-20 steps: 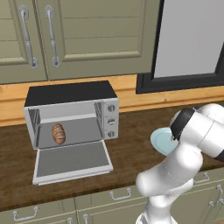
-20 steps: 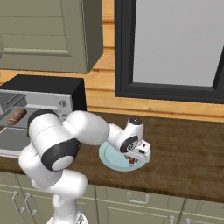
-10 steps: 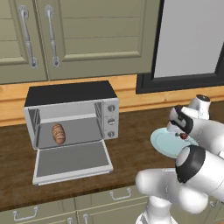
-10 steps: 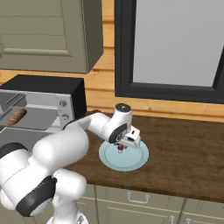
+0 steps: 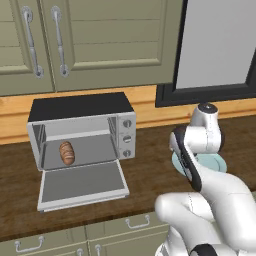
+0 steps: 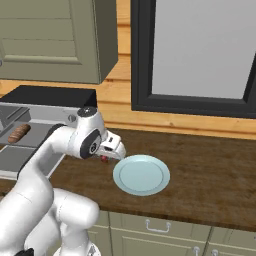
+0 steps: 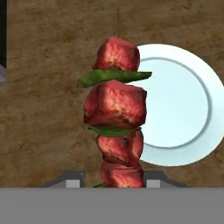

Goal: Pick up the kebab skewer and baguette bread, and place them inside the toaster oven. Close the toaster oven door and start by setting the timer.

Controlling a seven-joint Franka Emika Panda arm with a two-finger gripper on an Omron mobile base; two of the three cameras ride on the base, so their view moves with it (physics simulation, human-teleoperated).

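Note:
My gripper (image 7: 116, 181) is shut on the kebab skewer (image 7: 116, 113), whose red meat chunks and green slices stand up between the fingers (image 7: 70, 181). In the right base view the gripper (image 6: 111, 150) hangs above the counter just left of the plate, with a bit of the skewer (image 6: 104, 159) showing under it. The baguette bread (image 5: 67, 152) lies inside the toaster oven (image 5: 80, 107), also visible as the loaf (image 6: 19, 132) from the right. The toaster oven door (image 5: 82, 182) is folded down flat and open.
A pale blue plate (image 6: 141, 174) lies bare on the dark wood counter (image 6: 210, 175), right of the gripper. Three knobs (image 5: 127, 137) run down the oven's right side. Cabinets (image 5: 100, 40) hang above, and a dark-framed window (image 6: 200, 55) stands behind the plate.
The gripper has lifted the skewer off the plate and carried it left, toward the oven. The plate now lies bare. The bread and oven door have not moved.

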